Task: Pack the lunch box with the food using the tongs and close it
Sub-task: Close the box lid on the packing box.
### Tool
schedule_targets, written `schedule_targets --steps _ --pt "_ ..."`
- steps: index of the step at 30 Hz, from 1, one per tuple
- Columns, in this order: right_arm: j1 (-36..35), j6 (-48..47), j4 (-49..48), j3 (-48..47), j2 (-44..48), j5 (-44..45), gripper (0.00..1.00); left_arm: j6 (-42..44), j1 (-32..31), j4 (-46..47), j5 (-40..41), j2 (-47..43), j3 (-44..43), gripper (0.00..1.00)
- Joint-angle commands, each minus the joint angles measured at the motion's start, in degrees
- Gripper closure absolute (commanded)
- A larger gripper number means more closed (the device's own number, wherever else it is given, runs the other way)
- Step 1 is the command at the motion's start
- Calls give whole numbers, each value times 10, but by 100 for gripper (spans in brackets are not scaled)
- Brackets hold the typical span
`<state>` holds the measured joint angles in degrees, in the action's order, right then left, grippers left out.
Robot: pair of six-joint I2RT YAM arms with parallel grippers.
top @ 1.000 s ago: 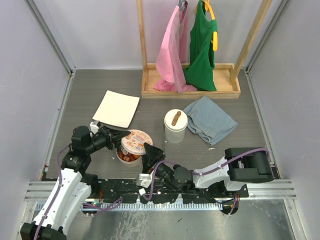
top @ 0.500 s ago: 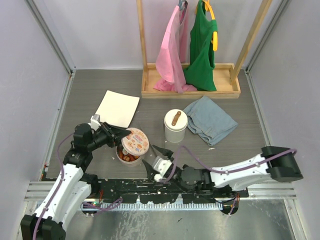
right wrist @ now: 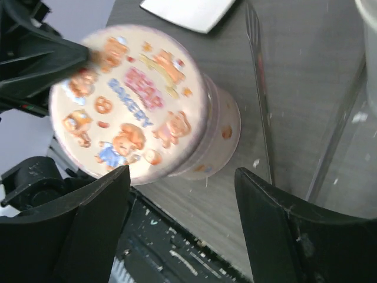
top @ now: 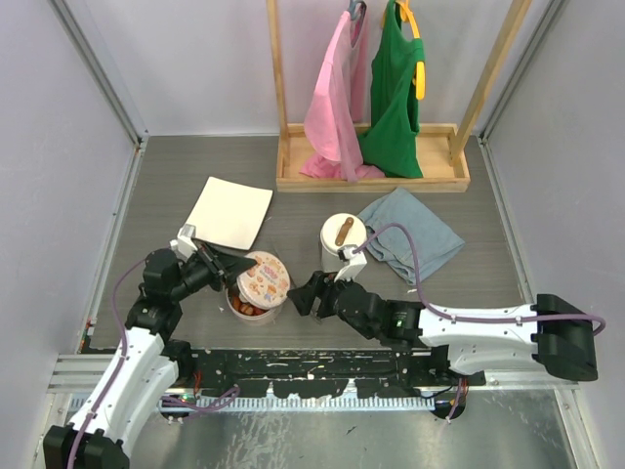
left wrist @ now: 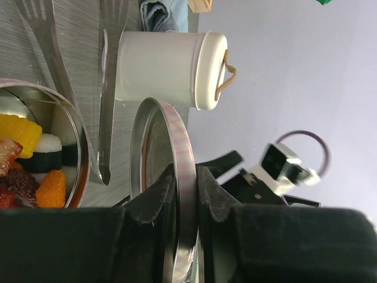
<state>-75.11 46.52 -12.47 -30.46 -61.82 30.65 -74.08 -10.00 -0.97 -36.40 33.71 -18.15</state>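
The lunch box [top: 256,307] is a round tin [right wrist: 219,137] with orange, red and dark food [left wrist: 25,158] inside. Its printed lid [top: 264,276] hangs tilted over the tin. My left gripper [top: 223,262] is shut on the lid's rim [left wrist: 187,194], and the lid shows edge-on between the pads. My right gripper [top: 305,293] is open just right of the tin, which lies ahead of its spread fingers [right wrist: 182,173]. The metal tongs [right wrist: 259,88] lie on the table beside the tin, and their arms [left wrist: 109,88] also show in the left wrist view.
A white canister [top: 343,246] with a loop handle stands right of the tin. A square white plate [top: 228,212] lies behind it to the left. A folded blue cloth [top: 410,234] and a wooden rack [top: 371,168] with hanging clothes are farther back.
My right arm has turned and come lower at the tin's right side, and its jaws have opened wide. My left gripper has kept hold of the lid and shifted it slightly.
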Motion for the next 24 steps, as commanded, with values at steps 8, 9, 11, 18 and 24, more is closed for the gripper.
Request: schedule_targets --steps 8,9,11,18,24 --pt "16 293 -183 64 -73 -21 23 -32 4 77 -33 -36 44 95" --pt "16 301 -184 60 -83 -14 23 -33 4 78 -33 -37 44 95" --pt "16 314 -207 62 -105 -2 23 -36 5 82 -33 -38 46 95" --pt "15 372 -388 92 -194 17 28 -87 6 137 -33 -38 68 95" --pt "15 353 -445 93 -205 15 45 -84 9 126 -39 -39 67 92"
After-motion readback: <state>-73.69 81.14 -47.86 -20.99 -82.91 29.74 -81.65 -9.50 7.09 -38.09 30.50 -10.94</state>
